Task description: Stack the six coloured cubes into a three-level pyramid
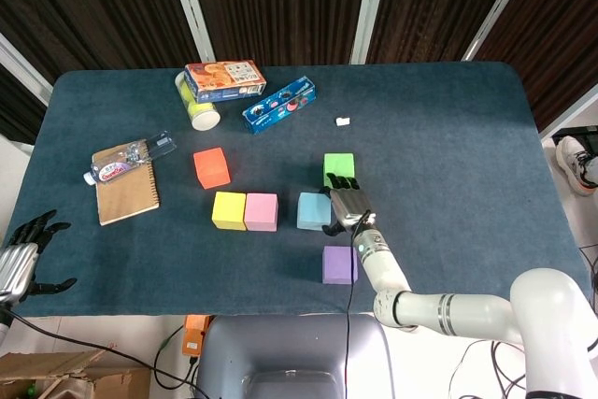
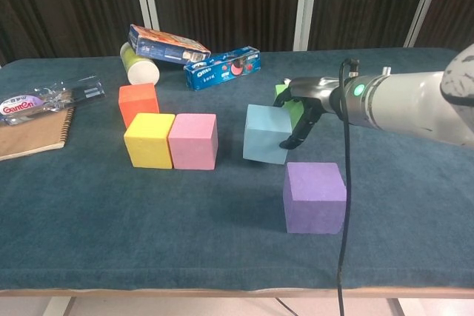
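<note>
Tabletop (image 1: 448, 137): blue cloth, carrying all cubes. My right hand (image 1: 344, 205) grasps the light blue cube (image 1: 313, 211), which sits just right of the pink cube (image 1: 261, 211), a gap between them. Pink touches the yellow cube (image 1: 228, 210). Green cube (image 1: 338, 167) behind my hand; purple cube (image 1: 339, 264) in front. My left hand (image 1: 19, 263) hovers open over the tabletop's left edge.

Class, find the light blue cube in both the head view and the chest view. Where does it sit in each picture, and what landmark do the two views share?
Head view: light blue cube just right of centre, held by the right robot hand.
Chest view: light blue cube centre, the robot hand on its right side.
Shared landmark: pink cube to its left.
</note>
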### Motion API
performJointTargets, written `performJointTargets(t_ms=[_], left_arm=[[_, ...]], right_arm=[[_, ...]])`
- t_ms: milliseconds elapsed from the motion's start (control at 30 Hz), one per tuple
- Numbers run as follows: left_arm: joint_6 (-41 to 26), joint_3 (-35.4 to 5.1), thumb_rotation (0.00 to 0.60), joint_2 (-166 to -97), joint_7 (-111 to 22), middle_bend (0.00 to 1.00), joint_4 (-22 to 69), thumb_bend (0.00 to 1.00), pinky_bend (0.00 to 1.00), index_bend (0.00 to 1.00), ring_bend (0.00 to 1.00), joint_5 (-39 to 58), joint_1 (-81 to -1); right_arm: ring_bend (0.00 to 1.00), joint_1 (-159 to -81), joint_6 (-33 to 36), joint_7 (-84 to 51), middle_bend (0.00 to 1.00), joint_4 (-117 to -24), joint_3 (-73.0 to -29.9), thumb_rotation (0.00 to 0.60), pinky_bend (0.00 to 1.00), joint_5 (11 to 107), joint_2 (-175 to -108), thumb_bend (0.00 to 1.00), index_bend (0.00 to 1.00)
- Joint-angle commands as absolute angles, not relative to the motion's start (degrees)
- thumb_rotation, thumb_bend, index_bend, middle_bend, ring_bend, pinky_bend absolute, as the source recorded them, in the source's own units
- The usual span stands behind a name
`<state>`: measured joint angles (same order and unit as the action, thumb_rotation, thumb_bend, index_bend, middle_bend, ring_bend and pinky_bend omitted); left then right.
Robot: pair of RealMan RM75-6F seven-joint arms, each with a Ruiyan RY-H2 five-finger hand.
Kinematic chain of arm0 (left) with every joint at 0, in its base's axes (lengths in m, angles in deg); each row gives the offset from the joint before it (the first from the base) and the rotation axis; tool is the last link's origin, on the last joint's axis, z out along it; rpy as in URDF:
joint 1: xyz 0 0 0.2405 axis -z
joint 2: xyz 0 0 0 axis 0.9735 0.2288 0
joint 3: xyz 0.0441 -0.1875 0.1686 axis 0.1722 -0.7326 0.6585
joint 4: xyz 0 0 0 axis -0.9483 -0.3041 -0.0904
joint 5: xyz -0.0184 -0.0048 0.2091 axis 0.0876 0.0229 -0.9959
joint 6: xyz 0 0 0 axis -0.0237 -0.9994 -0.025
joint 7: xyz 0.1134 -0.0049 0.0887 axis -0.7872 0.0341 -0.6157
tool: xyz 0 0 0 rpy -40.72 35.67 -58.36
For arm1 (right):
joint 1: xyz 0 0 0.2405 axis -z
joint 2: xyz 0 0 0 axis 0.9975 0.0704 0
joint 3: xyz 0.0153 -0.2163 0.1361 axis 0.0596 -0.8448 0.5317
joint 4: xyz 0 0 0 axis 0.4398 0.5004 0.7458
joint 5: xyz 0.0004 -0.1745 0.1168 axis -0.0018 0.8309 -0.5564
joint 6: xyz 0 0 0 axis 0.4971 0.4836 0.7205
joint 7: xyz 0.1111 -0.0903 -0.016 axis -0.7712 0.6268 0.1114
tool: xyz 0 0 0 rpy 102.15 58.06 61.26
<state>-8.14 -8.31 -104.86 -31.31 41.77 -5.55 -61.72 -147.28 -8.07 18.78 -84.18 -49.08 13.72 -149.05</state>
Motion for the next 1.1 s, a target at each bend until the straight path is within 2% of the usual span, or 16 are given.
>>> performJointTargets(t_ms=[33,900,967,1100], left_arm=[[-8.21,-8.34,0.600,-104.82,-31.23,0.03,41.78,0.09,0.08,0.21,0.00,-5.61,-61.82],[-8.35,-8.47,0.600,-104.55,-29.40,0.03,41.06,0.09,0.08,0.21,0.00,-6.74,-62.62],[-8.38,-8.47,0.600,-104.52,-29.34,0.03,41.07,0.09,0.08,0.21,0.00,-6.77,-62.69],[-8.44,-8.49,0.600,-104.48,-29.34,0.03,41.09,0.09,0.08,0.21,0.00,-6.84,-62.79]], right_arm=[[0.00,-147.68,-7.76,19.34,0.00,-83.66,-48.95,0.600,0.00,13.15,-149.72,0.23,0.46],[0.00,-150.28,-6.73,23.61,0.00,-80.16,-46.73,0.600,0.00,9.63,-154.90,0.23,0.45],[0.00,-150.35,-6.94,23.66,0.00,-79.76,-46.60,0.600,0.00,9.65,-155.26,0.23,0.43],[0.00,-150.51,-7.76,24.09,0.00,-79.58,-46.54,0.600,0.00,9.14,-155.36,0.23,0.28]])
